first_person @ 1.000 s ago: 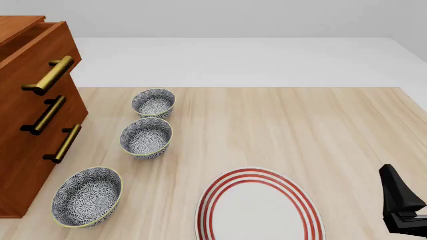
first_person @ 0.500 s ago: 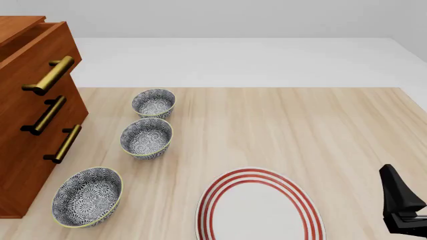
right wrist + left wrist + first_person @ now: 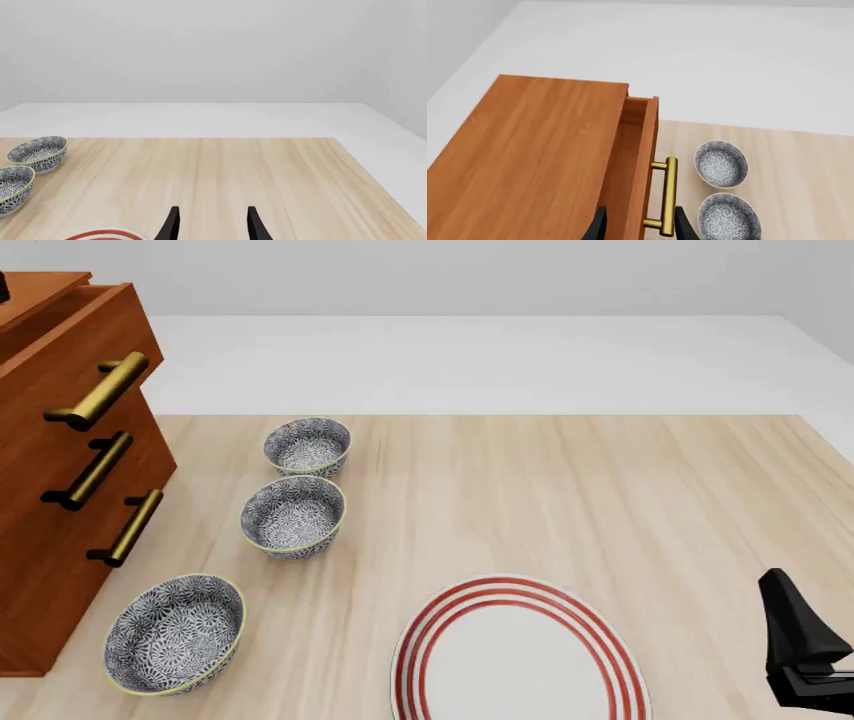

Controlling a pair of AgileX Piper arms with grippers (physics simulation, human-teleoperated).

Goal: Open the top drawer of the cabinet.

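The cabinet [image 3: 40, 540] stands at the table's left edge; it also shows in the left wrist view [image 3: 540, 155]. Its top drawer [image 3: 80, 340] is pulled out a little, with a gap behind its front in the left wrist view [image 3: 639, 150]. Its brass handle [image 3: 100, 390] [image 3: 668, 192] is free. My left gripper [image 3: 640, 227] is open above the cabinet, its fingers either side of the drawer front and handle as seen from above, holding nothing. A dark bit of it [image 3: 3, 285] shows at the front view's left edge. My right gripper [image 3: 787, 610] [image 3: 213, 225] is open and empty at the front right.
Three patterned bowls [image 3: 307, 446] [image 3: 292, 515] [image 3: 174, 633] stand in a row right of the cabinet. A red-ringed white plate [image 3: 521, 660] lies at the front middle. Two lower drawers with brass handles [image 3: 91, 470] [image 3: 130, 528] are shut.
A dark bit of the left gripper has come into the front view's top left corner, above the cabinet. The drawer, bowls, plate and right arm have not moved.
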